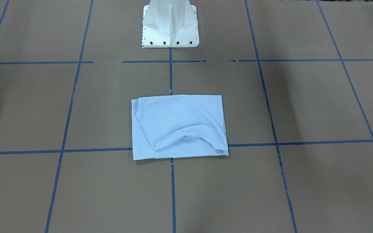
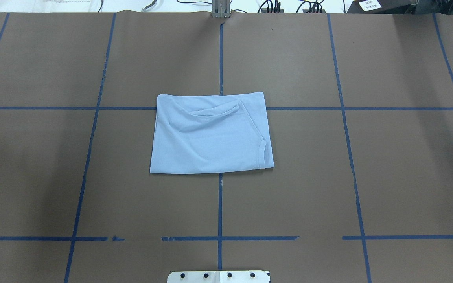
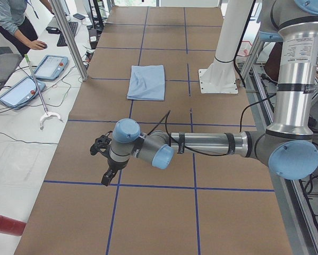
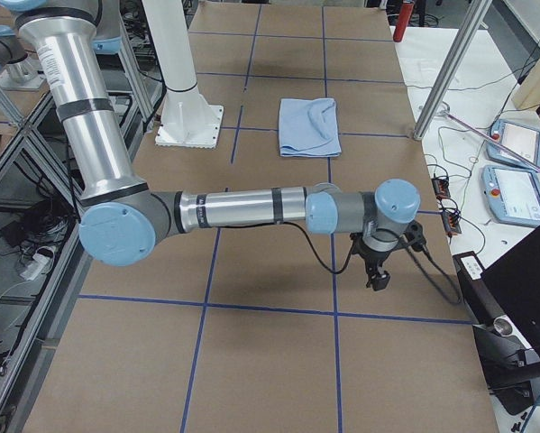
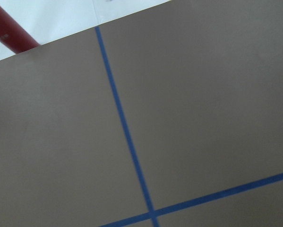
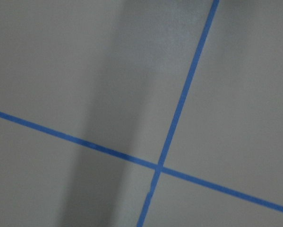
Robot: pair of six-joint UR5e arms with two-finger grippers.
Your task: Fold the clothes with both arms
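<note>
The light blue T-shirt (image 1: 180, 126) lies folded into a rectangle at the middle of the brown table, with a sleeve hem and ribbed collar edge showing on top (image 2: 210, 133). It also shows in the exterior left view (image 3: 146, 82) and in the exterior right view (image 4: 309, 126). The left gripper (image 3: 108, 176) points down over the table far from the shirt, near the robot's left end. The right gripper (image 4: 378, 276) points down near the robot's right end, also far from the shirt. They show only in the side views, so I cannot tell whether either is open or shut.
The white pedestal base (image 1: 169, 26) stands behind the shirt on the robot's side. Blue tape lines (image 2: 220, 204) grid the table. A red cylinder (image 3: 5, 224) lies off the table's left end. A person (image 3: 10, 21), tablets and metal posts (image 3: 68, 37) stand on the operators' side.
</note>
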